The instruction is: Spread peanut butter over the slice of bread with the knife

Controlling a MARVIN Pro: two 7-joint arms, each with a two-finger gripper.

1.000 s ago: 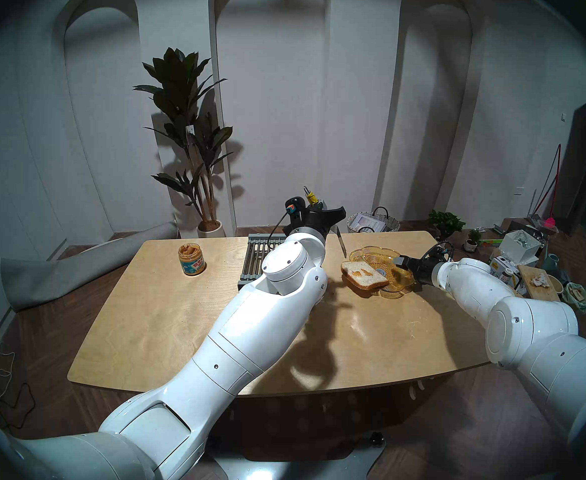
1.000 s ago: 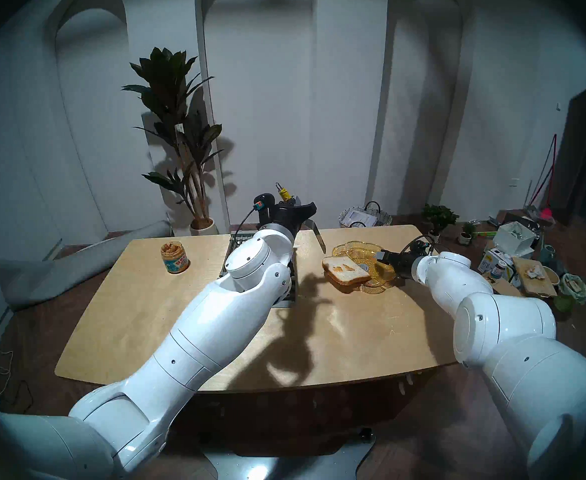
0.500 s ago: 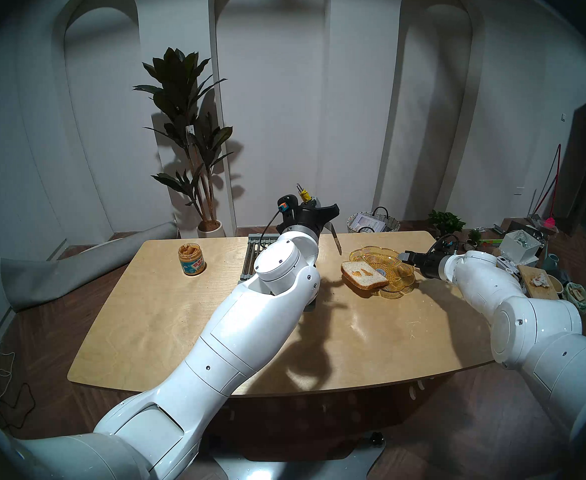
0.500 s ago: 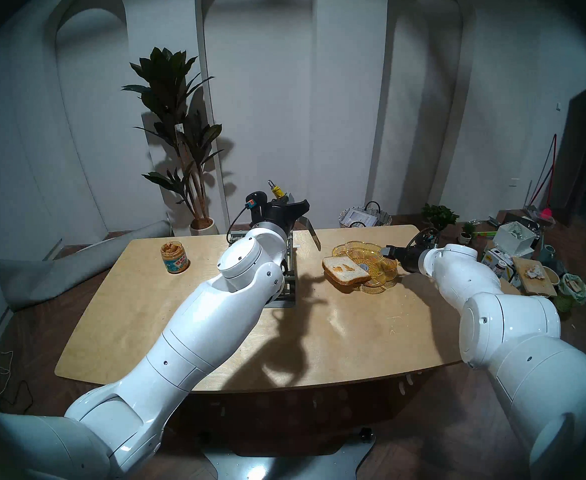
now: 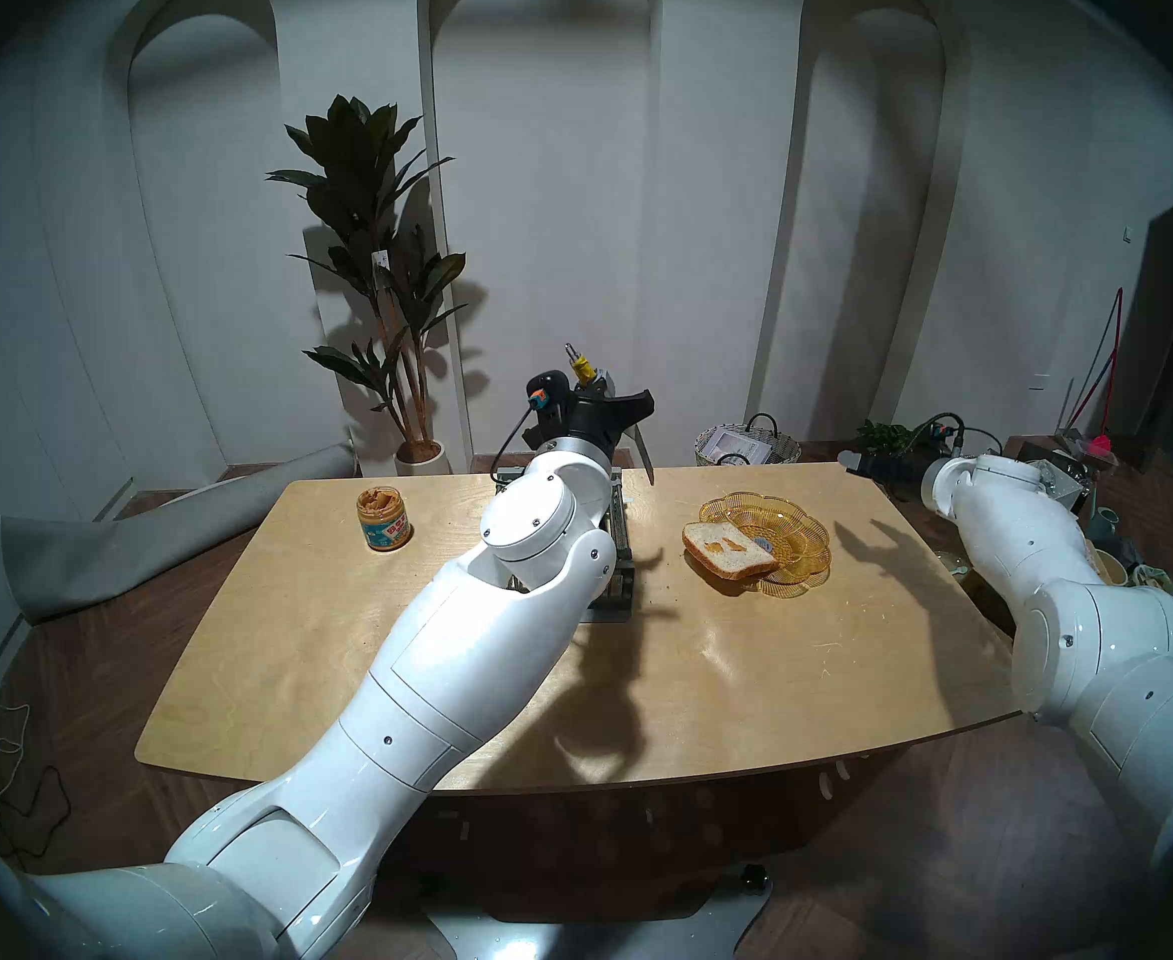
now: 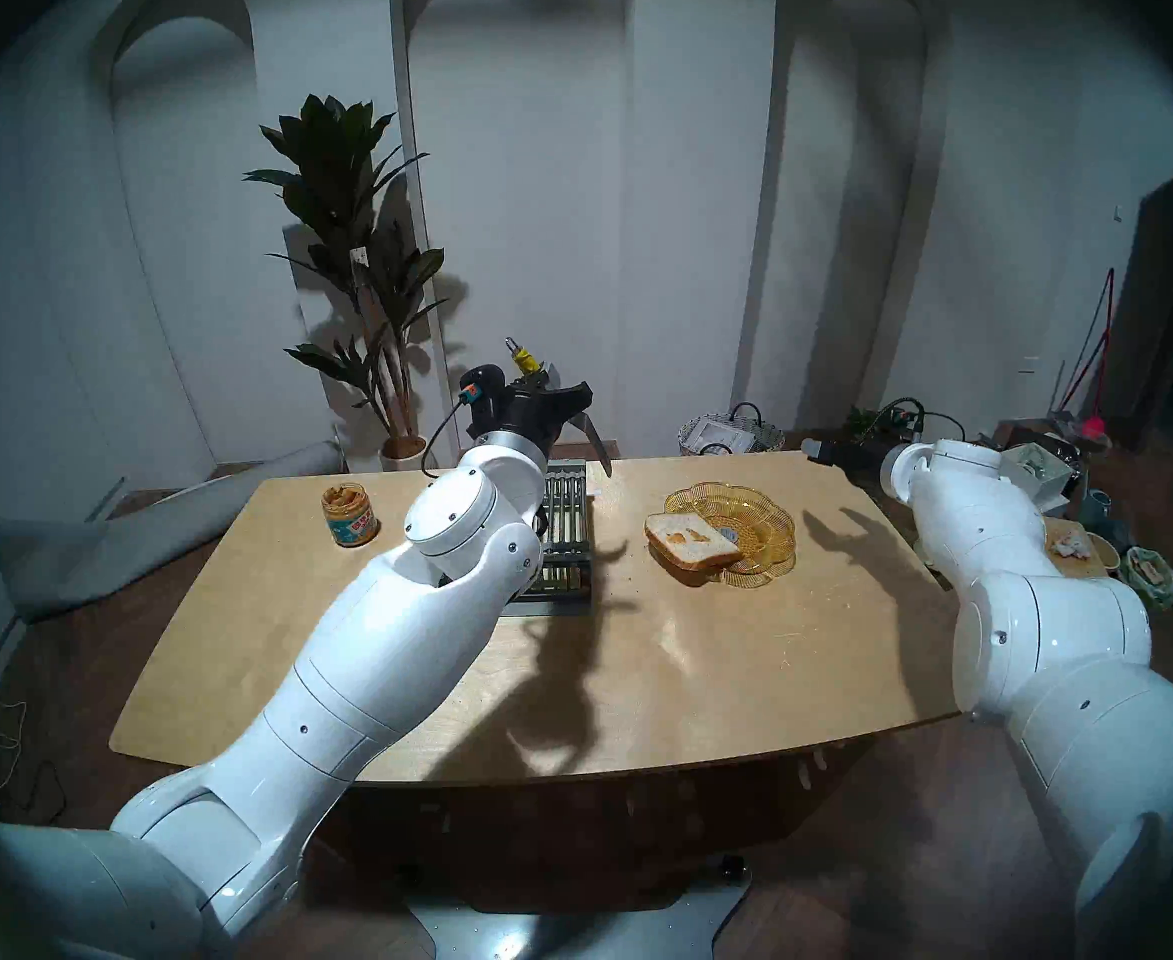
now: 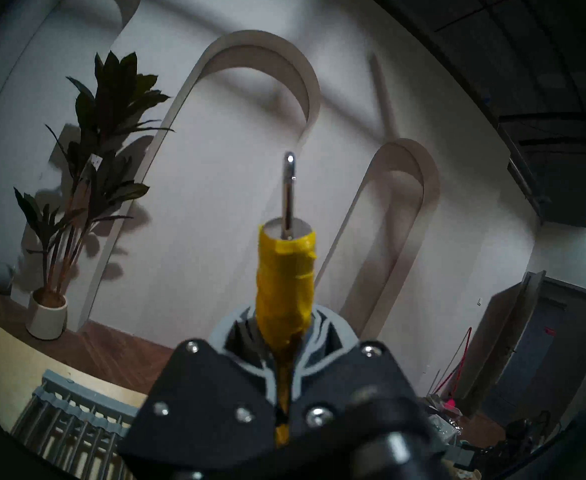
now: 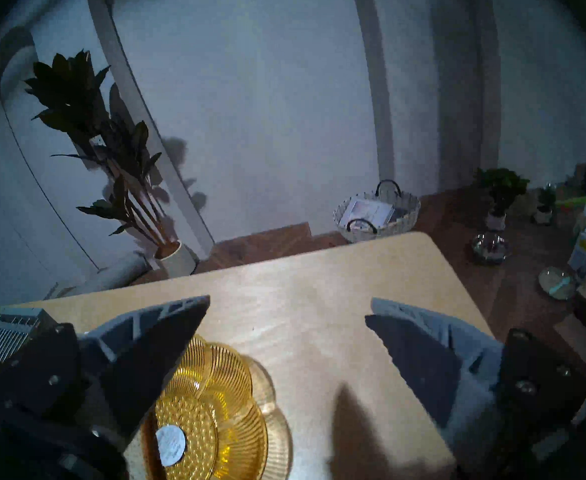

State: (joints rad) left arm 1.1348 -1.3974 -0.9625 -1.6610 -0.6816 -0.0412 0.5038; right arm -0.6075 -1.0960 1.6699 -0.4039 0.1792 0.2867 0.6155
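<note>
Head left view. My left pincer (image 5: 604, 401) is clenched on the knife (image 5: 642, 453); its yellow handle sticks up above the pincer and the dark blade slants down to the right, in the air over the far edge of the desk (image 5: 362, 661). The rack (image 5: 615, 557) lies below that pincer, mostly behind my arm. The jar of peanut butter (image 5: 384, 519) stands well off to the pincer's left. The slice of bread (image 5: 729, 548), smeared tan, lies down and to the right of the blade, leaning on the rim of the amber dish (image 5: 802, 550). My right pincer (image 5: 850, 461) hangs past the desk's far right corner, well apart from the dish.

Head right view. Same layout; the blade tip clears the desk.

Left wrist view. Both fingers (image 7: 215, 375) are pressed onto the handle, a metal loop at its top end. The rack sits lower left.

Right wrist view. My right pincer (image 8: 286, 314) is released, fingers (image 8: 153, 344) wide apart, nothing between them. The dish lies under the left finger.
</note>
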